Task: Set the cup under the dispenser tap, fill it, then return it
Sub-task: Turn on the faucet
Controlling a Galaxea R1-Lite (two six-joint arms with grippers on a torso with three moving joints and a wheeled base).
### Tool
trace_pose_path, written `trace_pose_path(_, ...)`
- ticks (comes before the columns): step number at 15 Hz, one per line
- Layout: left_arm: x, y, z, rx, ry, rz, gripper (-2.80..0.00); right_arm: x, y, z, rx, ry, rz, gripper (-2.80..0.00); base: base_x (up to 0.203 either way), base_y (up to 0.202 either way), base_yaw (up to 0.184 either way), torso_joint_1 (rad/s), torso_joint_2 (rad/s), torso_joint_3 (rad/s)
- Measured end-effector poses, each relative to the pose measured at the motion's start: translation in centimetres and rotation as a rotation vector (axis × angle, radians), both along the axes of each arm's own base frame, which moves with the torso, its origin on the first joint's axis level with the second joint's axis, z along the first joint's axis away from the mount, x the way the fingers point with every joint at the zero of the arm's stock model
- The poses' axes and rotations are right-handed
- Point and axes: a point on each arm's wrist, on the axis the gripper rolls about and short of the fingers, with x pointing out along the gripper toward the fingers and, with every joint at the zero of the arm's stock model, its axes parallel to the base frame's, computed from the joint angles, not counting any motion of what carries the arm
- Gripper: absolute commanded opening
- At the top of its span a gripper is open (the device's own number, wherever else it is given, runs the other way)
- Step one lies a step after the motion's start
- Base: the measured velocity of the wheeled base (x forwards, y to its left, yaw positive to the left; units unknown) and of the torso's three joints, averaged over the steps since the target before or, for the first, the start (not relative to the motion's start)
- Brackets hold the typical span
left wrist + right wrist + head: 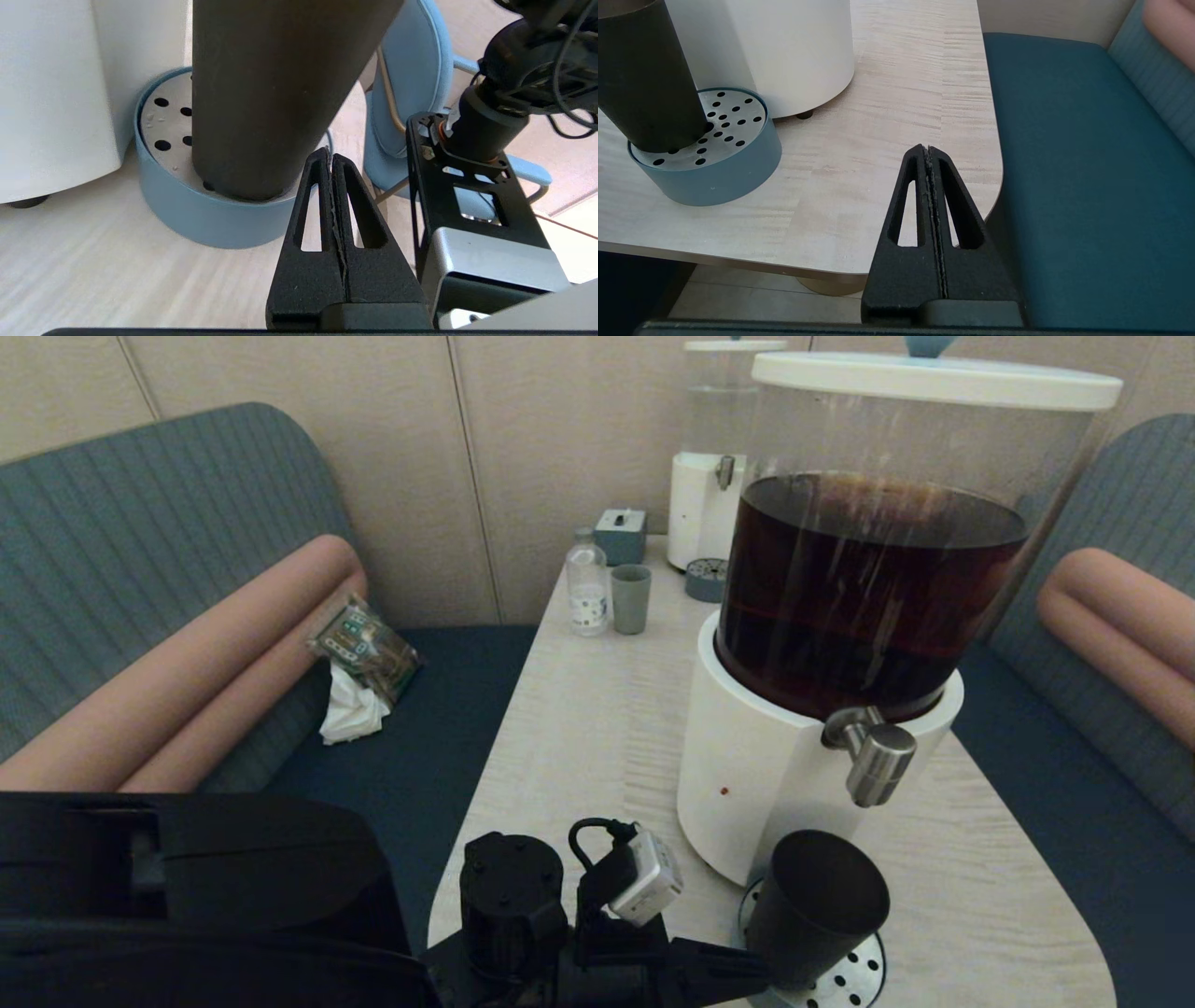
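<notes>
Cup standing upright on perforated drip tray, at foot of big dispenser with dark liquid, near front edge of surface. Tap overhead, a little off toward the cup's far rim in head view; alignment not certain from here. Nothing seen flowing from tap; cup interior dark, fill level not readable. Left gripper just beside cup's lower wall, fingers pressed flat together, holding nothing; tips near cup, contact unclear. Right gripper parked off right front corner of surface, fingers closed on nothing, well apart from cup. Judged step: cup placed under tap and released, filling not begun. Next move probably adjusting the cup on the tray with the left arm: staying at cup height, closed fingers as a pusher against its lower wall. Care needed on the push, given fingers so near the cup wall; too hard a nudge could slide or tip the cup off the tray. Smaller dispenser, grey-blue cup and bottle at far end, not involved.
</notes>
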Motion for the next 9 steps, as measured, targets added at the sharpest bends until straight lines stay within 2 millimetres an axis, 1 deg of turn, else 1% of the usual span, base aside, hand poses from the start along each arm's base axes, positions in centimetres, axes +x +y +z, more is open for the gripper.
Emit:
trace_pose_path(4, 0.36, -0.48, -0.54, 0.003, 0.003, -0.002, -2.8, 0.0, 0.0, 0.0, 0.0, 0.0, 0.0, -2.8, 0.0, 0.0, 0.0, 0.0, 0.0, 0.0)
trace_pose_path(9, 0.69, -0.76, -0.6, -0.003, -0.002, 0.0, -2.8, 0.0, 0.0, 0.0, 0.0, 0.0, 0.0, -2.8, 0.0, 0.0, 0.0, 0.0, 0.0, 0.0)
